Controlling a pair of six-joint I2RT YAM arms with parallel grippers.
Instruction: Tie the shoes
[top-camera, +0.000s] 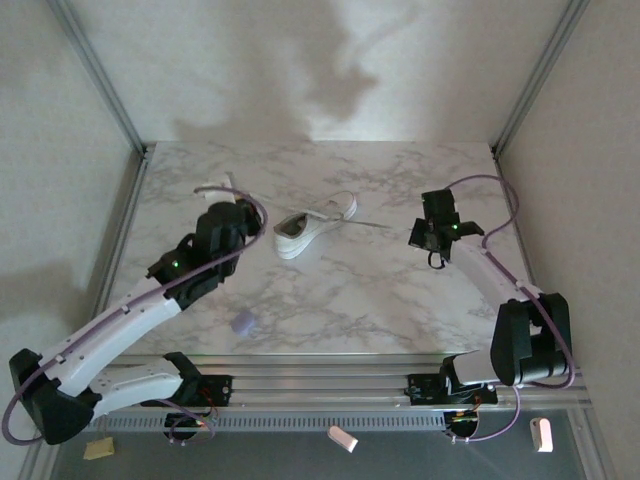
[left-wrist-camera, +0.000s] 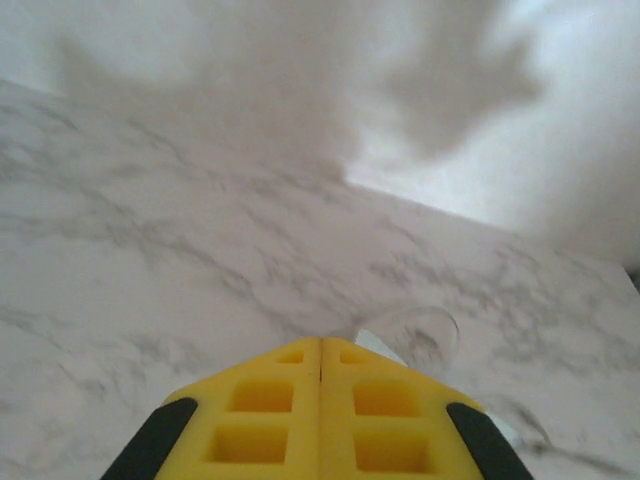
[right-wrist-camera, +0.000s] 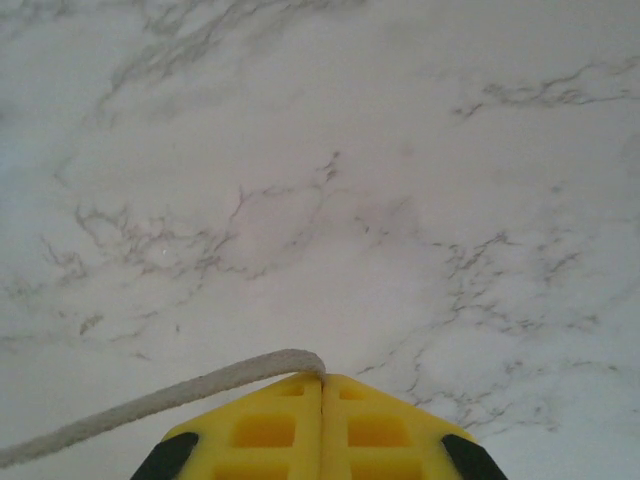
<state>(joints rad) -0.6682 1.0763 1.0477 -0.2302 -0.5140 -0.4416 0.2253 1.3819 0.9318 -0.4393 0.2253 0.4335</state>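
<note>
The shoe (top-camera: 303, 231), a small white low-top sneaker, stands upright in the middle of the marble table (top-camera: 340, 300). One thin white lace (top-camera: 368, 224) runs from it to the right, towards my right gripper (top-camera: 432, 238). In the right wrist view, that gripper (right-wrist-camera: 322, 378) is shut with the lace (right-wrist-camera: 150, 402) coming out of its fingertips to the left. My left gripper (top-camera: 238, 207) sits just left of the shoe's heel end, and a white lace end (top-camera: 216, 185) pokes out beyond it. Its yellow fingers (left-wrist-camera: 262, 400) are pressed together, with a white lace strip (left-wrist-camera: 376, 345) and thin loop (left-wrist-camera: 425, 325) beside them.
A tiny lavender blob (top-camera: 242, 322) lies on the table near the front left. Metal frame posts (top-camera: 100, 80) and white walls enclose the table on three sides. Small white pieces (top-camera: 343, 437) and a yellow note (top-camera: 98, 448) lie below the front rail.
</note>
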